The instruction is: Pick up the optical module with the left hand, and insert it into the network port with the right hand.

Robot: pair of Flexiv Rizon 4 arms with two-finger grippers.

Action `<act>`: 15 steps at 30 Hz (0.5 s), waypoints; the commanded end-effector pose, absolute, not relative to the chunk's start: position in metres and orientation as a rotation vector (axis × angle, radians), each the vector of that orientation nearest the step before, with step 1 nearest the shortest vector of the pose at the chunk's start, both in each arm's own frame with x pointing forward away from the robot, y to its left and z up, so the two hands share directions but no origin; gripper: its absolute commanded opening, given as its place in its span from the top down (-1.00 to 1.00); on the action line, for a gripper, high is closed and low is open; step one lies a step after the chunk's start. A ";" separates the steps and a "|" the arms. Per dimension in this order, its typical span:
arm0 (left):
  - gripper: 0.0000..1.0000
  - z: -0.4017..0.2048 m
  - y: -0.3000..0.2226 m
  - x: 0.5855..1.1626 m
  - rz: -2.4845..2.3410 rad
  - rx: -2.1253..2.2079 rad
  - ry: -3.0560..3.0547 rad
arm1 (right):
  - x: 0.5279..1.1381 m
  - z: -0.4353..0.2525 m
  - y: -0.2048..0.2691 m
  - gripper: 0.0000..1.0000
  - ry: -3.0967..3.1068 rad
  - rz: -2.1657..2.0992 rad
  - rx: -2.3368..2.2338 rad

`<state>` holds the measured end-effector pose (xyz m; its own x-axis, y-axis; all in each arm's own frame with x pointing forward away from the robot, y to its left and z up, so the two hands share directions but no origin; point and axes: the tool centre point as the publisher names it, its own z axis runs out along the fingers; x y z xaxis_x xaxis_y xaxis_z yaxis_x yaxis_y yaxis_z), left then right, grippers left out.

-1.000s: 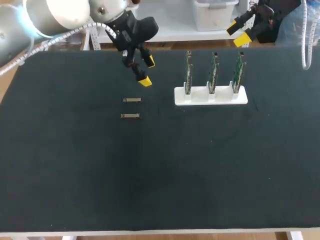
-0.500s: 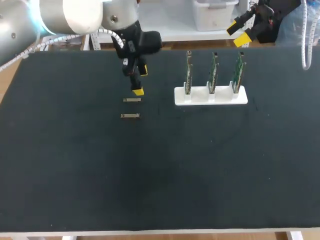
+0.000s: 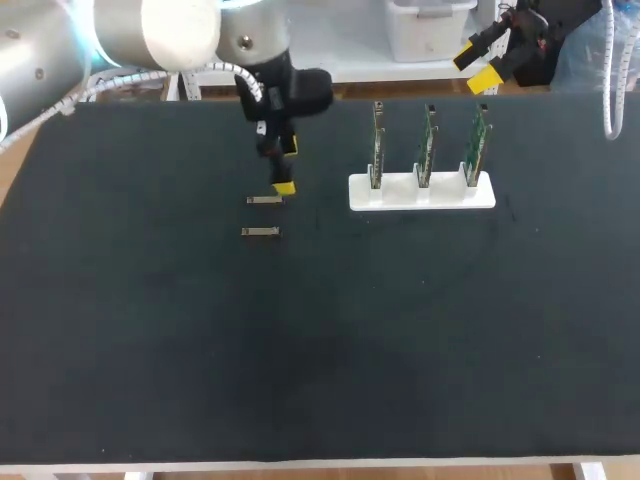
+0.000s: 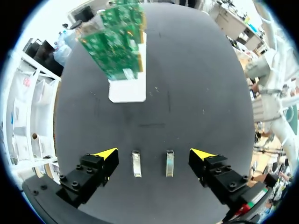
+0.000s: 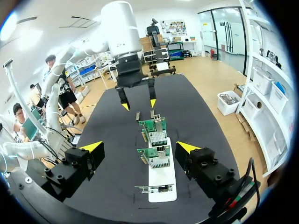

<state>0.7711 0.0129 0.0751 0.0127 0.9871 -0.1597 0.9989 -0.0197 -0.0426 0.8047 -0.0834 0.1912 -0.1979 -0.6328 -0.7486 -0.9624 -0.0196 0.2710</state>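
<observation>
Two small silver metal optical modules lie flat on the black table mat (image 3: pixel 150 340), in its far half and left of the middle: the far module (image 3: pixel 264 200) and the near module (image 3: pixel 260 232), parallel and a little apart. Nothing grips them.

The left gripper (image 3: pixel 286 167) hangs over the mat just beside the right end of the far module. Its yellow-tipped fingers are spread wide. In the left wrist view both modules lie below the left gripper (image 4: pixel 154 156), between the two tips, and neither tip touches them.

To the right of the modules stands a white plastic holder (image 3: pixel 421 190) with three green circuit boards (image 3: pixel 427 140) upright in it. A silver network port (image 4: pixel 127 73) sits at the upper end of a board.

The right gripper (image 3: pixel 478 68) is at the far right, beyond the far edge of the table, with its fingers apart and nothing between them.
</observation>
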 end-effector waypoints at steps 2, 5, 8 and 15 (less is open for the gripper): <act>-1.00 0.075 0.019 0.770 -0.234 2.164 2.128 | 0.813 0.192 -0.084 -1.00 1.719 1.538 -1.871; -1.00 0.075 0.019 0.770 -0.234 2.164 2.128 | 0.813 0.192 -0.084 -1.00 1.719 1.538 -1.871; -1.00 0.075 0.019 0.770 -0.234 2.164 2.128 | 0.813 0.192 -0.084 -1.00 1.719 1.538 -1.871; -1.00 0.065 -0.004 0.770 -0.207 2.259 2.071 | 0.813 0.192 -0.084 -1.00 1.719 1.538 -1.871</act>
<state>0.7668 0.0105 0.0730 0.0685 0.9803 -0.1853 0.9962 -0.0771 -0.0397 0.8047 -0.0834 0.1912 -0.1979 -0.6327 -0.7487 -0.9624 -0.0197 0.2710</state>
